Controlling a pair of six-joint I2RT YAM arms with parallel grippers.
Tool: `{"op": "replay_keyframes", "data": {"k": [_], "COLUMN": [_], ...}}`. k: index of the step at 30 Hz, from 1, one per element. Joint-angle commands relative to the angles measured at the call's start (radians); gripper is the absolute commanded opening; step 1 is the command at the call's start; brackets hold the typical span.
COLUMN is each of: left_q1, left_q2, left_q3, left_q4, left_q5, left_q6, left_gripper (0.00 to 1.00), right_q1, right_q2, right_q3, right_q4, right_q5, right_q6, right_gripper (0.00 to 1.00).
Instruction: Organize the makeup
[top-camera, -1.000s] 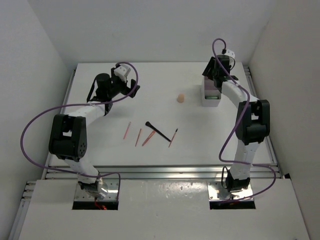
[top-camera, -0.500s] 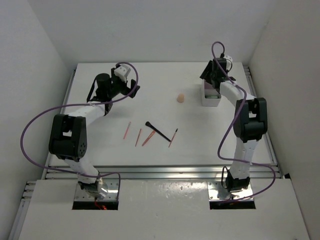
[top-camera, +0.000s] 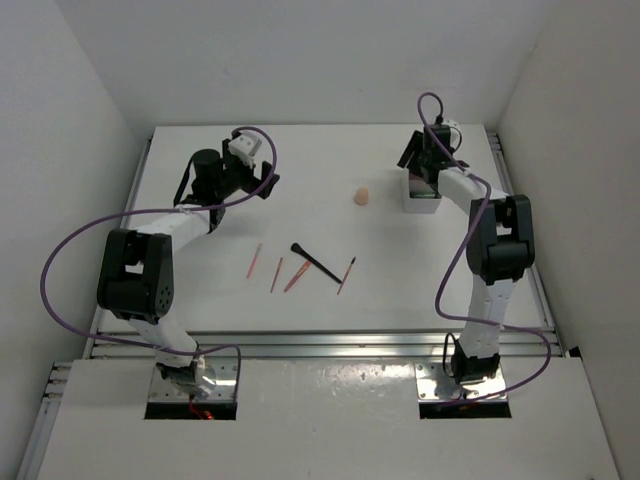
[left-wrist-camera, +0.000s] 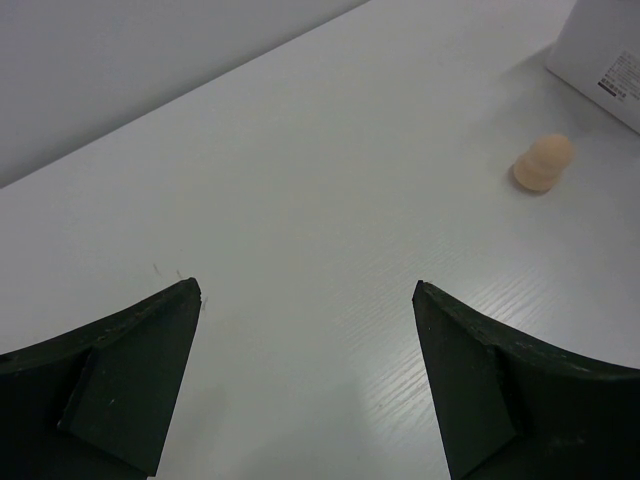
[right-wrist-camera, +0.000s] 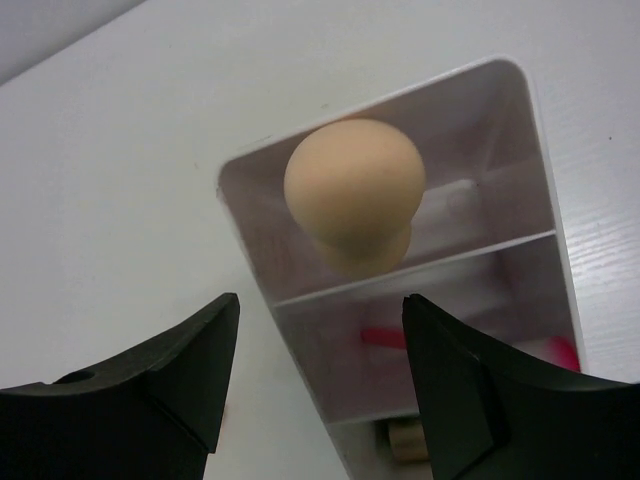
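My right gripper (right-wrist-camera: 320, 298) hangs open over the white compartment box (right-wrist-camera: 255, 225), nothing between its fingers. A beige egg-shaped sponge (right-wrist-camera: 355, 190) sits in the box's far compartment, clear of the fingertips. A red item (right-wrist-camera: 385, 337) lies in the middle compartment. From above, the right gripper (top-camera: 413, 163) is at the back end of the box (top-camera: 422, 203). A second sponge (top-camera: 362, 196) stands on the table, also seen from the left wrist (left-wrist-camera: 543, 163). Thin pink pencils (top-camera: 277, 274) and a black brush (top-camera: 315, 262) lie mid-table. My left gripper (top-camera: 268, 183) is open over bare table.
The box stands at the back right, near the table's right rail (top-camera: 510, 200). A corner of the box (left-wrist-camera: 605, 55) shows at the upper right of the left wrist view. The walls of the enclosure close in at the back and on both sides.
The right gripper has come down a little over the box and its jaws have widened slightly. The left arm has not moved.
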Motion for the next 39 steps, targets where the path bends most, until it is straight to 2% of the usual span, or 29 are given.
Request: {"op": "replay_keyframes", "data": {"k": [1, 2, 5, 6, 8, 16, 24, 29, 34, 39], "left_q1": [0.011, 0.011, 0.011, 0.011, 0.011, 0.011, 0.011, 0.011, 0.011, 0.011], "left_q2": [-0.050, -0.050, -0.050, -0.050, -0.050, -0.050, -0.050, -0.050, -0.050, -0.040], "left_q3": [-0.005, -0.005, -0.005, -0.005, -0.005, -0.005, -0.005, -0.005, -0.005, -0.005], "left_q4": [0.028, 0.028, 0.028, 0.028, 0.028, 0.028, 0.000, 0.000, -0.009, -0.009], "left_q5": [0.000, 0.000, 0.009, 0.009, 0.009, 0.009, 0.009, 0.000, 0.000, 0.009], "left_q6": [0.009, 0.009, 0.009, 0.009, 0.009, 0.019, 0.019, 0.028, 0.028, 0.028], "left_gripper": [0.94, 0.94, 0.94, 0.94, 0.94, 0.94, 0.94, 0.94, 0.94, 0.94], "right_q1": [0.013, 0.020, 0.025, 0.025, 0.019, -0.009, -0.030, -0.037, -0.033, -0.041], "right_q2": [-0.120, -0.135, -0.157, -0.160, -0.163, -0.070, 0.068, 0.050, 0.006, 0.021], "right_q3": [0.012, 0.028, 0.069, 0.071, 0.069, 0.178, 0.335, 0.281, 0.183, 0.167], "right_q4": [0.024, 0.007, -0.076, -0.081, -0.085, -0.076, -0.110, -0.116, -0.110, -0.114], "right_q5": [-0.039, -0.039, -0.043, -0.036, -0.010, -0.016, -0.030, -0.018, -0.012, -0.003], "right_q6": [-0.089, -0.105, -0.171, -0.188, -0.232, -0.257, -0.277, -0.243, -0.220, -0.206], "right_gripper": [0.67, 0.66, 0.53, 0.44, 0.37, 0.18, 0.11, 0.06, 0.05, 0.05]}}
